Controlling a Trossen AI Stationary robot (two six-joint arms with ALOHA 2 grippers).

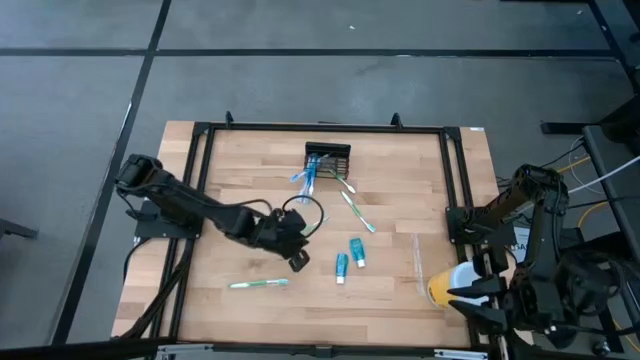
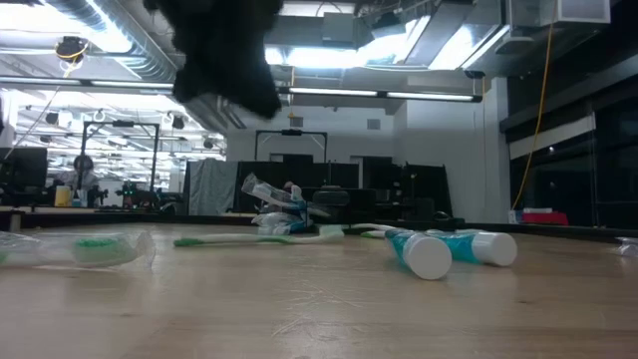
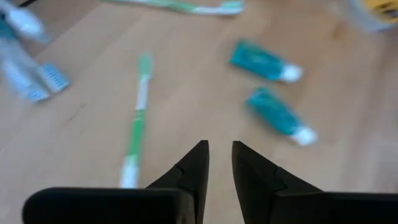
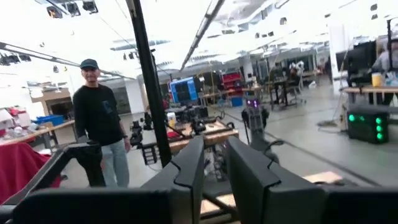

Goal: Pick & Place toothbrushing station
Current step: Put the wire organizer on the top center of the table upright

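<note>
The black wire-mesh holder [image 1: 328, 160] stands at the far middle of the table. Blue toothbrushes [image 1: 305, 180] lean out of it onto the wood. A green toothbrush [image 1: 357, 213] lies to its near right, and it also shows in the left wrist view [image 3: 138, 112]. Another green toothbrush [image 1: 258, 284] lies near the front. Two teal toothpaste tubes [image 1: 349, 259] lie side by side; they also show in the left wrist view [image 3: 270, 87]. My left gripper [image 1: 298, 260] hovers shut and empty over the table's middle, left of the tubes. My right gripper [image 4: 214, 155] waits shut off the table's right edge.
A yellow cup with a white lid [image 1: 443, 287] lies at the table's near right, close to my right arm. A black frame [image 1: 200, 135] runs around the wooden top. A person [image 4: 99, 124] stands in the room beyond the table.
</note>
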